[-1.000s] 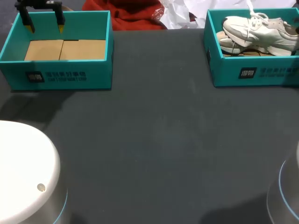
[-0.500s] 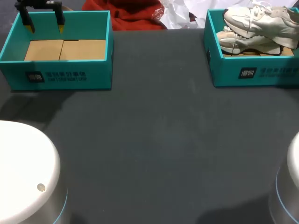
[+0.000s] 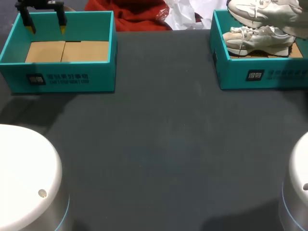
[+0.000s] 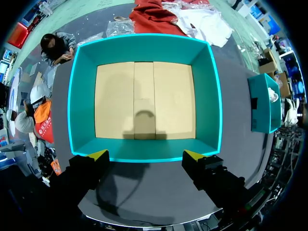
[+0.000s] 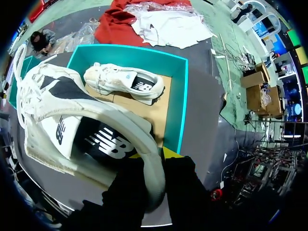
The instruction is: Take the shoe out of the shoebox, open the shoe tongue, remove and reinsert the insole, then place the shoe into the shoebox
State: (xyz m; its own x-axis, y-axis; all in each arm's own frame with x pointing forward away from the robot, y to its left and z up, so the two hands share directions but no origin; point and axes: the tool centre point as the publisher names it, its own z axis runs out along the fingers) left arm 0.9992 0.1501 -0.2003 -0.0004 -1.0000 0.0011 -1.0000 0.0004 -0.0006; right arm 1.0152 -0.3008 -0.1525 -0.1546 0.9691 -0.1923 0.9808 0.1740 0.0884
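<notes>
A white sneaker point(image 3: 262, 10) point(image 5: 82, 115) hangs above the right teal shoebox point(image 3: 260, 74) point(image 5: 179, 91). My right gripper point(image 5: 154, 158) is shut on its heel collar, one finger inside the shoe and one outside; this gripper is outside the head view. A second white sneaker point(image 3: 255, 41) point(image 5: 125, 84) stands on its sole on the cardboard bottom of that box. My left gripper point(image 3: 46, 26) point(image 4: 145, 156) stands open over the near part of the left teal box point(image 3: 57, 79) point(image 4: 144, 42), which holds only its cardboard bottom.
The dark table top point(image 3: 163, 134) stretches between the two boxes. The white base of my left arm point(image 3: 24, 173) stands at the near left corner and that of my right arm point(image 3: 298, 187) at the near right.
The held sneaker has risen out of the right shoebox, uncovering the second sneaker beneath it. The left arm has stayed still.
</notes>
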